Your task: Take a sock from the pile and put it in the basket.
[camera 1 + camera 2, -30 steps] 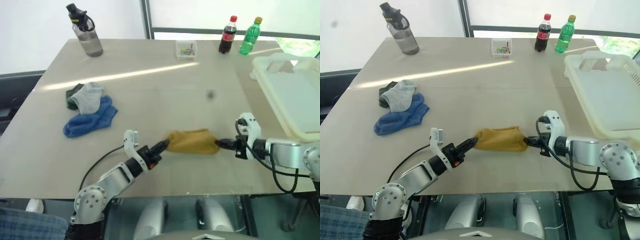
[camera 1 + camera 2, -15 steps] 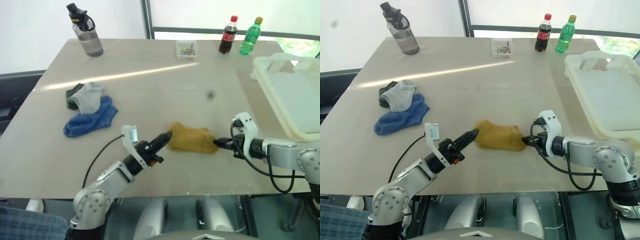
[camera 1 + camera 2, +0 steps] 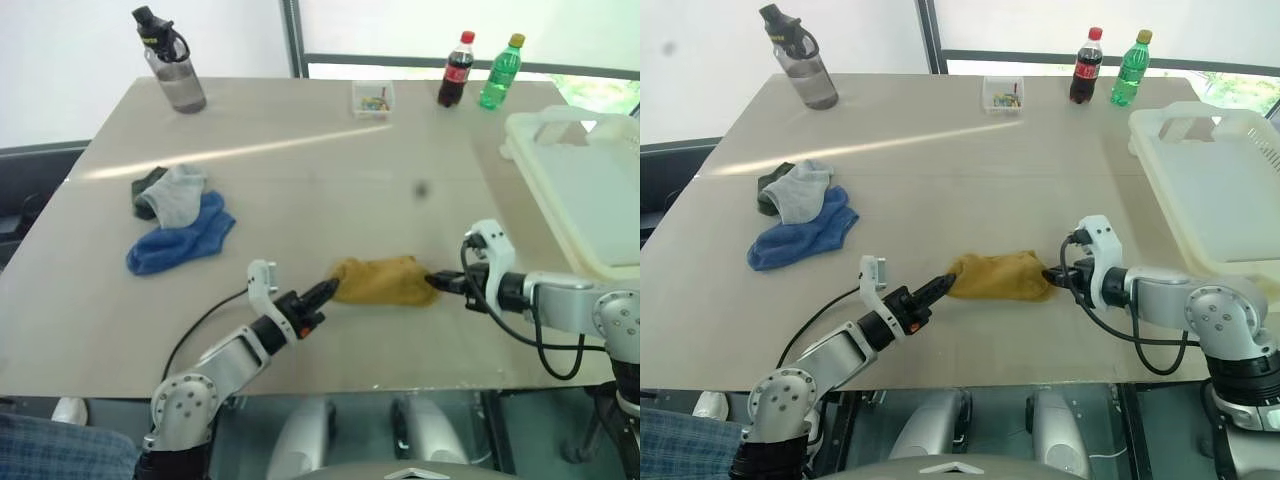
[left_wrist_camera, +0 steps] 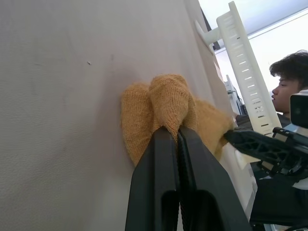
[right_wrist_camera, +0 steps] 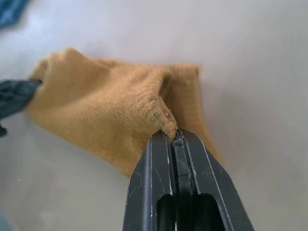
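Sock pinched at both ends by two grippers, clear of the pile and short of the basket.

Head cameras: the left gripper and right gripper each clamp one end of the mustard sock between them on the table, apparently sharing the hold ahead of a lift; the basket stands beyond the right gripper, the pile well off past the left. Left wrist camera: closed fingers bite a fold of knit, the other gripper just beyond it. Right wrist camera: fingers nip the fabric's edge, so the sock tents up from the table.
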